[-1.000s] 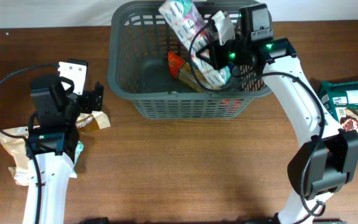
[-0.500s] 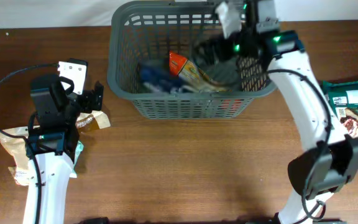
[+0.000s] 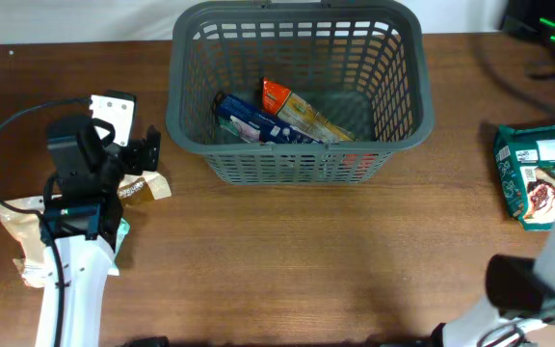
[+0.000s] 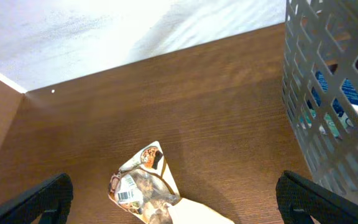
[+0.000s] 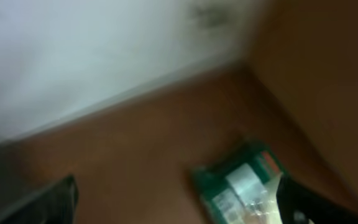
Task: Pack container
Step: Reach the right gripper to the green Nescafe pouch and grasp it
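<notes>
The container [image 3: 186, 116], a dark grey slotted basket, stands at the back middle of the table. Inside lie a blue packet [image 3: 249, 125] and an orange-and-yellow packet [image 3: 302, 111]. In the left wrist view the container's wall [image 4: 328, 93] fills the right edge. My left gripper [image 3: 149, 152] [image 4: 176, 205] hangs open over a brown-and-cream packet [image 3: 145, 188] [image 4: 143, 186], left of the container. My right arm [image 3: 538, 21] is a blur at the back right corner. Its gripper [image 5: 179, 205] is open and holds nothing, above a green packet [image 3: 528, 173] [image 5: 238, 186] on the table.
More cream packets [image 3: 17, 222] lie under the left arm near the left edge. The right arm's base link [image 3: 523, 289] stands at the front right. A white wall [image 4: 104, 31] runs along the table's back edge.
The right gripper opened and dropped a packet into the container, then rose and swung right to above the green packet. The left arm has not moved.
</notes>
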Controlling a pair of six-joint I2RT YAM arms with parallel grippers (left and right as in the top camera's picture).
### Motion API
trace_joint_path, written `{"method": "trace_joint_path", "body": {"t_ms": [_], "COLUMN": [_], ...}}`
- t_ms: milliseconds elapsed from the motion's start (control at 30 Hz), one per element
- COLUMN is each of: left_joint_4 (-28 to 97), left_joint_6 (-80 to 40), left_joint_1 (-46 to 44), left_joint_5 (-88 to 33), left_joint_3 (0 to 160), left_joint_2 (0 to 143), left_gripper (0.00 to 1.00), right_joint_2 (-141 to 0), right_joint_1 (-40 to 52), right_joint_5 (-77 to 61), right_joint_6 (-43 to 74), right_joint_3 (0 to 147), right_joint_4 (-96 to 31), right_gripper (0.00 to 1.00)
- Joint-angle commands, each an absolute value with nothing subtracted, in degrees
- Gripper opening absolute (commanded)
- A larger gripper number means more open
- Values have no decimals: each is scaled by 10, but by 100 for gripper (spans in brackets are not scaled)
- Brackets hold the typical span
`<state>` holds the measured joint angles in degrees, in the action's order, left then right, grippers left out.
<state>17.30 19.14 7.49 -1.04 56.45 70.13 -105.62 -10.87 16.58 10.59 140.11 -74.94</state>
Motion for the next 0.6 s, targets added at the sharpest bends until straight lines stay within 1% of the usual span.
{"method": "trace_joint_path", "body": {"t_ms": [0,100,267,400,467,567], "left_joint_4": [171,169,161,161,161,161], "left_joint_6": [198,198,198,198,198,198], "left_joint_1": [77,77,77,77,77,77], "left_joint_5": [-13,-13,-13,-13,-13,-12], "left_joint_3": [562,562,562,562,562,562], "left_joint_2": [718,730,743,743,743,743], "left_gripper": [99,99,99,99,99,99], "right_joint_2": [-1086,-1093,-1093,-1093,-1093,-1093], "right_joint_1": [-188,-238,-271,-273,-275,-274], "right_joint_5": [211,208,195,178,141,133], "right_joint_6": [245,198,-7,-172,-209,-265], "right_joint_3": [1371,1321,1171,1044,991,919], "right_joint_4": [-801,-830,-805,-744,-696,-624], "right_gripper": [99,99,99,99,99,99]}}
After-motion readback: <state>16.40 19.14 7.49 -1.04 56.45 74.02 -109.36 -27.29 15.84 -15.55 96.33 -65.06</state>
